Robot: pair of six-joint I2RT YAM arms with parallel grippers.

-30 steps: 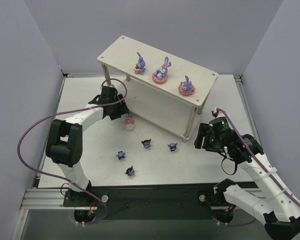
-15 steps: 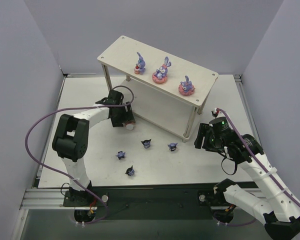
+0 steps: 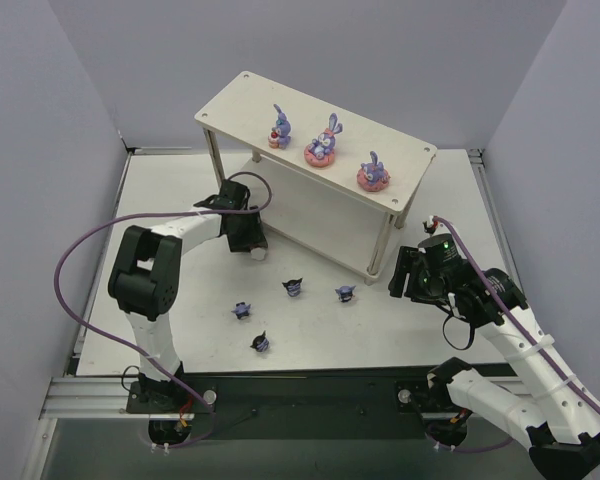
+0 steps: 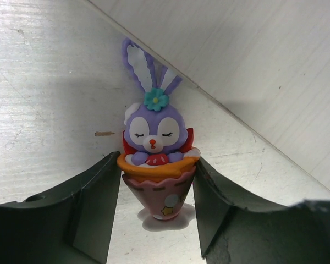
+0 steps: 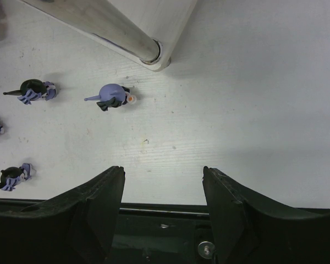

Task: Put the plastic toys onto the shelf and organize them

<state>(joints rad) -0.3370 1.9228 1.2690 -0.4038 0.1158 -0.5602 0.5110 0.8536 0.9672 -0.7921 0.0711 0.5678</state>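
- Cone-based rabbit [image 4: 157, 159]: purple, with a teal flower between the ears, lying on its back in an orange-rimmed pink cone that bears a small yellow star print. It lies on the table [image 3: 160, 200], centre-left of the overhead frame.
- Left gripper [image 4: 157, 184]: the dark fingers [image 4: 93, 203] are narrowed onto the cone, one pressed to each side of the orange rim.
- Edge clearance: the lower board of the shelf [image 3: 250, 100] runs diagonally across the upper right of the left wrist frame. The rabbit's ear tips are just beside that edge. Bare table lies to the left.
- Top board: three rabbits [image 3: 323, 142] stand in a slanted row along the middle. Bare board remains at the upper-left end and at the right corner.
- Four dark blue figures [image 3: 293, 287] are scattered on the table below the shelf, lower centre of the overhead frame, well apart from one another.
- Right gripper [image 5: 162, 176]: fingers spread wide, nothing between them, just right of the shelf leg [image 5: 115, 33]. The nearest blue figure lies beside that leg
- Grey walls [image 3: 40, 150] close both sides of the table
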